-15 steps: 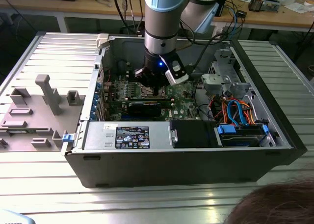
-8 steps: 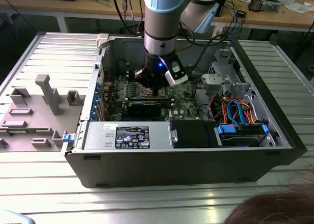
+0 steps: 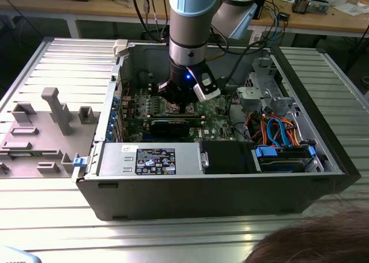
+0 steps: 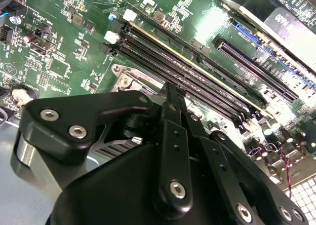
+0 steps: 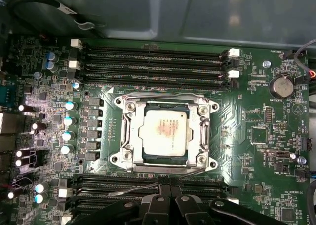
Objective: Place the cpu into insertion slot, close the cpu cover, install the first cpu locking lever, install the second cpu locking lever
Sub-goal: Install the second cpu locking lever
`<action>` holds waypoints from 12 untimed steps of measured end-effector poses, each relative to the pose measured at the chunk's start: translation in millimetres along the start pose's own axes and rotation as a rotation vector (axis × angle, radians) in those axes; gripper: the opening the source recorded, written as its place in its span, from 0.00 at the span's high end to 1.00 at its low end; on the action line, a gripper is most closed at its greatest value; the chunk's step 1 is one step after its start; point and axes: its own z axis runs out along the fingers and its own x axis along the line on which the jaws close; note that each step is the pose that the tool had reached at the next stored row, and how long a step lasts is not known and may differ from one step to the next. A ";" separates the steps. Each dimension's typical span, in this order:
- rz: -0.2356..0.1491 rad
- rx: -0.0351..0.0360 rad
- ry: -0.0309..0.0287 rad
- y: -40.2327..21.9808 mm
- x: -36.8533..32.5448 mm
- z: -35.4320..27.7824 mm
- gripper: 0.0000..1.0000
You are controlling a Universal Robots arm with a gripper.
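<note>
Gripper (image 5: 165, 190) beside lever (cpu (image 5: 163, 130) seated).

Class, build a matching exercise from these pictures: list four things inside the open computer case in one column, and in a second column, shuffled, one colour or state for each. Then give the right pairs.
Things
1. cpu
2. cpu cover
3. round battery
4. cables

Descriptions
A. orange and blue, at the exterior view's right
B. silvery frame lying closed around the chip
C. silvery disc in a black holder
D. tan metal top, seated in the socket

Pairs: 1-D, 2-B, 3-C, 4-A
</note>
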 end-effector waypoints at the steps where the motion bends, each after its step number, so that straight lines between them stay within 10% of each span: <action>1: 0.000 0.0000 0.0000 0.0 0.1 0.2 0.89; 12: 0.000 0.0000 0.0000 -0.1 1.7 2.6 0.89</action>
